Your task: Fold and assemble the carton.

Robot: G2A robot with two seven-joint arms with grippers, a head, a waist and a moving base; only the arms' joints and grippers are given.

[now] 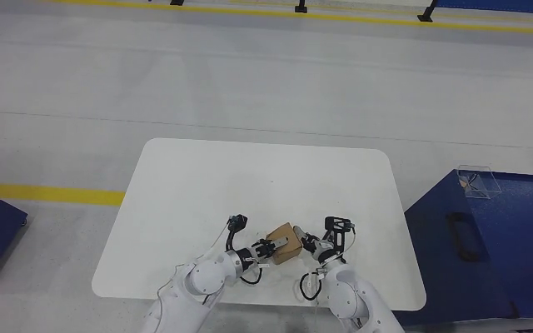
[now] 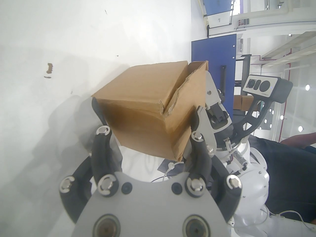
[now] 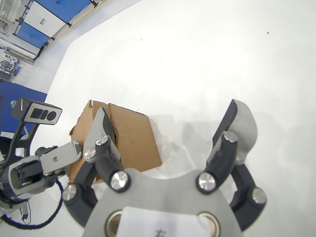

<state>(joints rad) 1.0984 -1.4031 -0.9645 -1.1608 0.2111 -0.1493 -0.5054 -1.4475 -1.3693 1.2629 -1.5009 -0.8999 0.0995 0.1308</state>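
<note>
Bright, even light from overhead washes the white surface [image 1: 250, 183] almost to glare, strongest beyond the left jaws. Soft grey shadows lie on the surface beside the box [image 2: 148, 104] and between the right jaws, and the side of the box facing the left jaws is dark. Straight lines of the room bow near the edges of both wrist views.

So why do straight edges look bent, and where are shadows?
Left wrist view: blue panel frames bow; carton face shaded, soft shadow on the table. Right wrist view: far table rim bends, faint shadows beside the carton. Top view: even light, lines straighter.
</note>
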